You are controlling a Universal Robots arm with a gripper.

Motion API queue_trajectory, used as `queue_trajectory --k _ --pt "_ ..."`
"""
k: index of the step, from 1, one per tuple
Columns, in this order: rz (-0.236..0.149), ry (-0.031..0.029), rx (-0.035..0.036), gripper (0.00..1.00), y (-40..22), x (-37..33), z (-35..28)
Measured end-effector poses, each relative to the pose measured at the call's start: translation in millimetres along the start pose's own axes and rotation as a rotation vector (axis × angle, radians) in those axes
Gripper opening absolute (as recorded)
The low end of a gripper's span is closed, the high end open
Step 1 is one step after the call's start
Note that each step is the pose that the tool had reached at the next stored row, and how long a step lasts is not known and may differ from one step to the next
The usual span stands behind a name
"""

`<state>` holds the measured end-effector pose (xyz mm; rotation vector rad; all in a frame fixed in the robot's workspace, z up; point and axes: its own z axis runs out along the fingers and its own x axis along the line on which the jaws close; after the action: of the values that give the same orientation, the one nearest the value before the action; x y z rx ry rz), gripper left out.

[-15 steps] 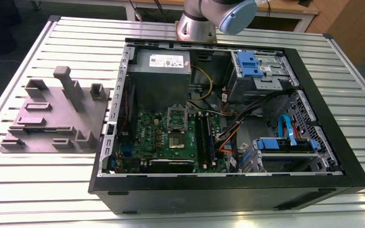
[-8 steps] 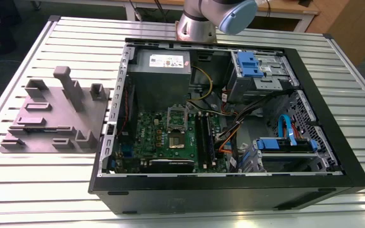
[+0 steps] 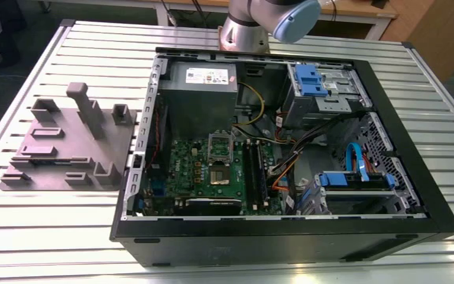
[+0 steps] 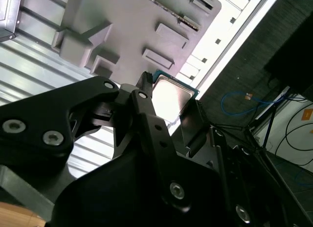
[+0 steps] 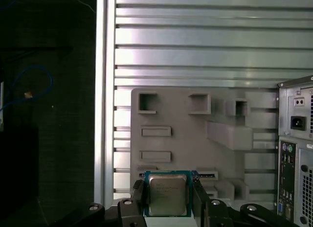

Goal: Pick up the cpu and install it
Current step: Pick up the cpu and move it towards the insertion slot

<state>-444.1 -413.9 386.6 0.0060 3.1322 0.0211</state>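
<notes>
Gripper [image 5: 168, 203] | fingers clamped on two opposite edges of cpu [image 5: 167, 193] | cpu was lifted clear, over near edge of grey fixture plate [image 5: 195, 134]

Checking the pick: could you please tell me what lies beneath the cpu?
The grey fixture plate on the slatted table; the cpu, in the gripper, hides the spot directly beneath.
</notes>
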Motion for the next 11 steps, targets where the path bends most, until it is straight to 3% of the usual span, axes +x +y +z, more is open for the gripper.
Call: queue_trajectory --k 11 --pt "0.0 0.0001 0.0 0.47 -1.4 -13.3 0.1"
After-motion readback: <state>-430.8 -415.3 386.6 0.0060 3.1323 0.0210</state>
